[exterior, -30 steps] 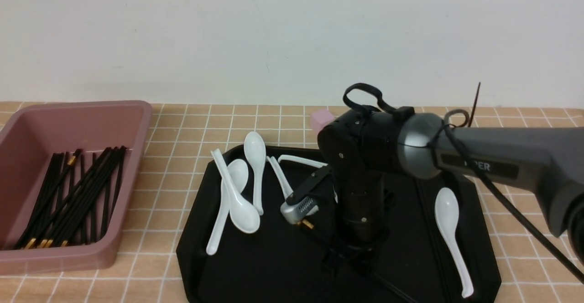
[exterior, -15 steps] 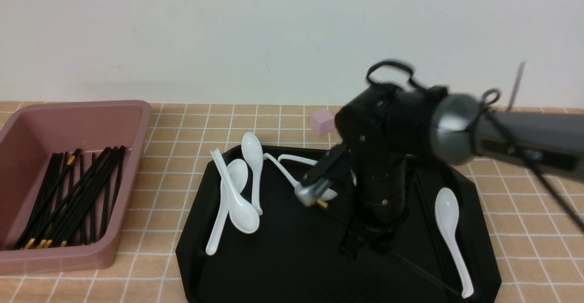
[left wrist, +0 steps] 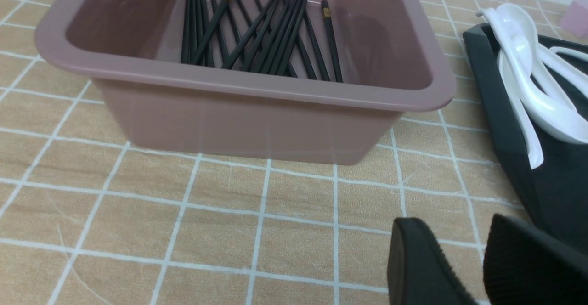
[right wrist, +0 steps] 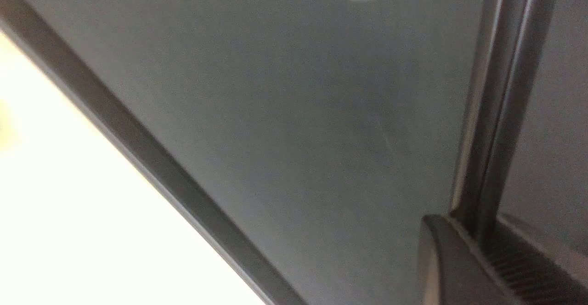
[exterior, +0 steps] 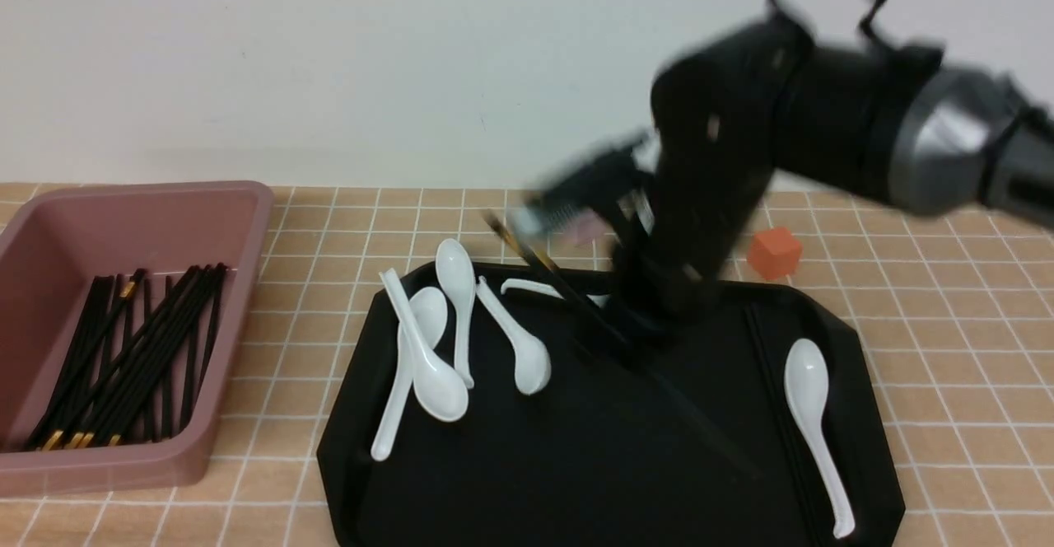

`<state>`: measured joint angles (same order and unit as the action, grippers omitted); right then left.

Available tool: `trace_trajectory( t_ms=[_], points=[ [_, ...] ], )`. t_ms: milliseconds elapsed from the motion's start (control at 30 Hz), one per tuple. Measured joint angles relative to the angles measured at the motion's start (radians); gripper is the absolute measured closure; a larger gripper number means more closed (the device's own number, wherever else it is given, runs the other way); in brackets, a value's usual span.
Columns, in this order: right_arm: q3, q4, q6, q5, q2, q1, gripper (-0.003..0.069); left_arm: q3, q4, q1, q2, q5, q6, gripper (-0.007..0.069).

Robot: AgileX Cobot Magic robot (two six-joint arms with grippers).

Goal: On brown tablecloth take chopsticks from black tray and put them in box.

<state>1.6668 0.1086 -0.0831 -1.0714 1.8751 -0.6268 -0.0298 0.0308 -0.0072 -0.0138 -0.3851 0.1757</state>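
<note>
Right fingers: the right gripper (right wrist: 480, 231) is pressed shut on a pair of chopsticks (right wrist: 505, 89), pinching them side by side.
Held sticks: in the front view the chopsticks (exterior: 543, 269) slant, gold-banded end up toward the desk's far edge and the other end low over the tray (exterior: 576, 465). Whether that end touches is unclear.
Why so: a grip away from the ends probably lets both sticks come up together, clear of the spoons (exterior: 436, 366).
Left fingers: the left gripper (left wrist: 468, 273) has its fingers slightly apart with nothing between them. It hangs low over the tablecloth (left wrist: 229, 213) between box and tray, seemingly waiting.
Box: the box (exterior: 247, 201) sits at the desk's left edge and holds a pile of chopsticks (exterior: 132, 349).
Beyond: an orange cube (exterior: 774, 252) lies near the far edge.
View differences: only the right wrist view shows the pinch, since the front view blurs that arm. Only the left wrist view shows the left fingers.
</note>
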Motion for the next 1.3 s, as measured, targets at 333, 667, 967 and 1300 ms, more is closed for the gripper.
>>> trace_trajectory(
  t_ms=[333, 667, 967, 1300],
  points=[
    [0.214, 0.788, -0.187, 0.517, 0.147, -0.09, 0.0545, 0.0, 0.0, 0.0, 0.0, 0.0, 0.0, 0.0386],
    [0.521, 1.517, -0.711, 0.782, 0.538, -0.22, 0.0545, 0.0, 0.0, 0.0, 0.0, 0.0, 0.0, 0.0386],
    [0.664, 1.608, -0.867, 0.798, 0.723, -0.249, 0.0493, 0.0, 0.0, 0.0, 0.0, 0.0, 0.0, 0.0386],
    [0.672, 1.414, -0.725, 0.711, 0.716, -0.242, 0.0279, 0.0, 0.0, 0.0, 0.0, 0.0, 0.0, 0.0386]
  ],
)
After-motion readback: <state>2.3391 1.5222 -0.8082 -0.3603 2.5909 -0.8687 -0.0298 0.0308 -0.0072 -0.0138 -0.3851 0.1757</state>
